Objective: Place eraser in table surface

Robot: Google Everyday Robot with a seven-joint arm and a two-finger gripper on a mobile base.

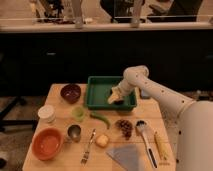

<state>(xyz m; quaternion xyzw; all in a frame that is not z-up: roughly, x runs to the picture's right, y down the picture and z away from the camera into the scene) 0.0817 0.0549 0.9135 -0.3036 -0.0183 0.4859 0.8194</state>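
My gripper (116,96) reaches down into the green tray (95,95) at the back of the table surface (57,102), over the tray's right half. Its jaws stand open and low over the tray floor. The white arm (150,87) comes in from the right and bends down into the tray. The eraser is in view; I can make it out under the gripper.
A dark red bowl (70,93), white cup (47,114), orange bowl (48,143) and metal cup (74,132) stand on the left. A green pepper (101,120), fork (88,146), yellowish lump (102,140), blue-grey pad (126,156), spoon (145,137) and corn (161,146) lie in front.
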